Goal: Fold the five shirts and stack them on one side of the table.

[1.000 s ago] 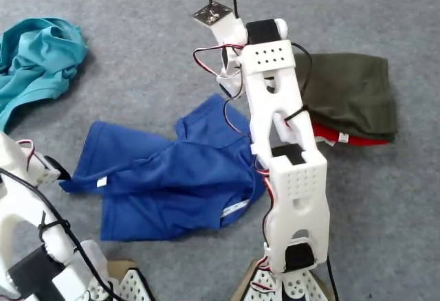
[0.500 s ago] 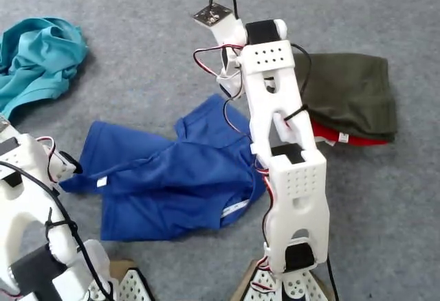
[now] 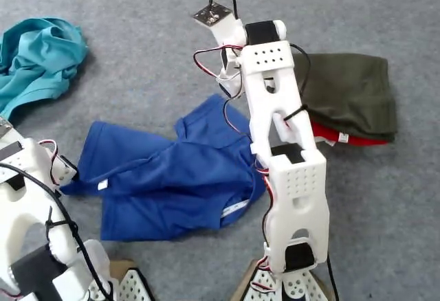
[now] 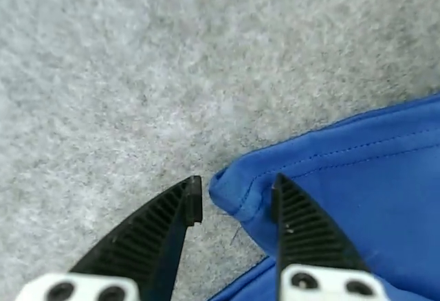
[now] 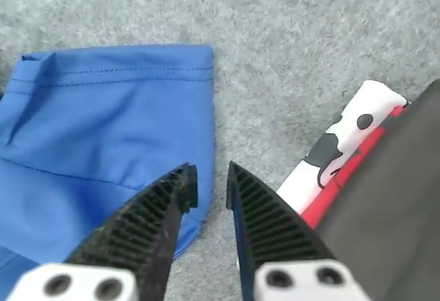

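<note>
Calling it partway done, judging by the layout.

Desk [image 3: 137, 74]: grey felt-like top with shirts spread across it.

Blue shirt [image 3: 179, 177]: the biggest item, lying from desk centre toward 7 o'clock. It's flat but unfolded and rumpled, with the sleeves out and one flap pointing toward 12. A white label [image 3: 234, 209] shows at the near hem. This looks like the shirt in hand.

Olive shirt [image 3: 350, 91]: at 3 o'clock, folded into a compact block. It sits on a red shirt [image 3: 364, 141] whose edge peeks out on the 6 o'clock side, so a stack is started there.

Teal shirt [image 3: 38, 57]: at 10 o'clock, a crumpled heap, not folded.

The right wrist view adds a white piece with black spots [image 5: 344, 132] at the stack's edge, touching the red. Can't tell if it's a separate shirt or a print.

Tally: two, maybe three, stacked. Blue and teal are left to fold, and a fifth isn't confirmed.

Left jaws, at 8 o'clock: open, straddling the blue sleeve corner [image 4: 237, 191]. The cloth is between them but not pinched.

Right jaws: parted by a narrow gap and gripping nothing. They hover over the blue hem edge [image 5: 199, 108], between the blue shirt and the stack.
</note>
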Motion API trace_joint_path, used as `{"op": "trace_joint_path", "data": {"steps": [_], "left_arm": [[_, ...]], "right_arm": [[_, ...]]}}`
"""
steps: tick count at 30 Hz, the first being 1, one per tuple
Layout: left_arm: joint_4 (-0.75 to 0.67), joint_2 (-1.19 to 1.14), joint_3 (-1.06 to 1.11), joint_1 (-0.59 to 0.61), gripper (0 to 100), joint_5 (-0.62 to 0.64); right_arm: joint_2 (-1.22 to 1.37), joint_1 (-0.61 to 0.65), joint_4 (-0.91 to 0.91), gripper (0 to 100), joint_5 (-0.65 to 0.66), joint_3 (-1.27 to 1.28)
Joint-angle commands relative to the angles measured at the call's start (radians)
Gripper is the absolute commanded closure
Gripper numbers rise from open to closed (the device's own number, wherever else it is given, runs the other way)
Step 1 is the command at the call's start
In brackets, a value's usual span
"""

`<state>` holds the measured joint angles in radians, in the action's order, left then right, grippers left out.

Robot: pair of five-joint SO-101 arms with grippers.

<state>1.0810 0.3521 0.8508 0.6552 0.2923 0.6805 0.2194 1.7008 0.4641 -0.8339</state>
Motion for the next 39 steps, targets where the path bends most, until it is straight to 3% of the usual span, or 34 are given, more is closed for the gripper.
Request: {"op": "trace_joint_path", "data": {"steps": [1,9,22,39], "left_arm": [[-0.008,0.005,0.001,-0.012,82,-0.025],[0.049,0.011,-0.013,-0.012,82,-0.087],[0.345,0.006,-0.226,-0.004,82,-0.456],[0.103,0.006,-0.031,0.050,82,-0.397]], "right_arm": [[-0.004,-0.014,-0.012,91.3,0.006,-0.010],[-0.004,-0.014,-0.012,91.3,0.006,-0.008],[-0.004,-0.014,-0.012,91.3,0.006,-0.010],[-0.004,-0.014,-0.011,91.3,0.006,-0.004]]}}
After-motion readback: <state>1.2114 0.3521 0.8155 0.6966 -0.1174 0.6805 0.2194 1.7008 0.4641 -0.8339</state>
